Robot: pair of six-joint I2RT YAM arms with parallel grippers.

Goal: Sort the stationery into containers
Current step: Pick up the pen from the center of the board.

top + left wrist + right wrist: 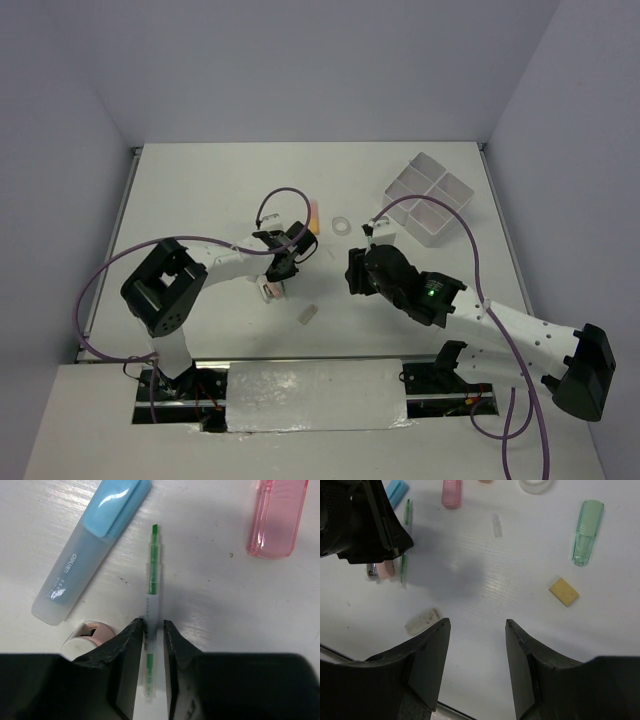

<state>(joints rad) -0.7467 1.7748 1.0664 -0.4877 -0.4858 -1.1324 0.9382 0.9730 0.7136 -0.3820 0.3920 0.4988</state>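
Observation:
My left gripper (153, 622) is down at the table, its jaws narrowed on either side of a thin clear pen with green ink (153, 565). The left finger touches the pen and a slim gap shows at the right finger. A blue highlighter (85, 550), a pink highlighter (277, 517) and a pink-and-white roller (87, 635) lie around it. My right gripper (477, 621) is open and empty above bare table. A green highlighter (586, 530), a beige eraser (564, 591), a white eraser (422, 621) and the tape ring (536, 485) lie ahead of it. The white four-compartment tray (430, 195) stands at the back right.
In the top view the left gripper (283, 262) and the right gripper (352, 270) are about a hand's width apart at mid-table. A small clear piece (496, 525) lies between the pink and green highlighters. The table's near edge runs just below the right fingers.

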